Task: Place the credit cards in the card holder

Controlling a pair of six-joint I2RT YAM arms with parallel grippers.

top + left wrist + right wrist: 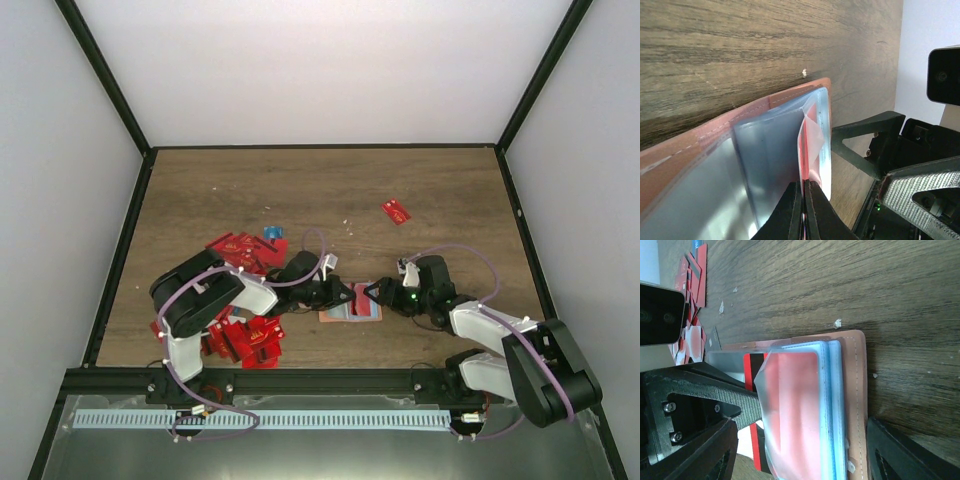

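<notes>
Top external view: a wooden table (320,190) where two black robot arms meet at a salmon-tan card holder (365,313). It lies open just toward 6 o'clock from the table's centre. The left gripper (345,296), at the holder's 9 o'clock side, is pinched tight on a red card (747,372) partly under a clear sleeve (790,405). The right gripper (378,294), at 3 o'clock, spreads its jaws wide with the holder between them. Loose credit cards (245,340) heap at 8 o'clock. A lone card (396,211) rests at 1 o'clock.
</notes>
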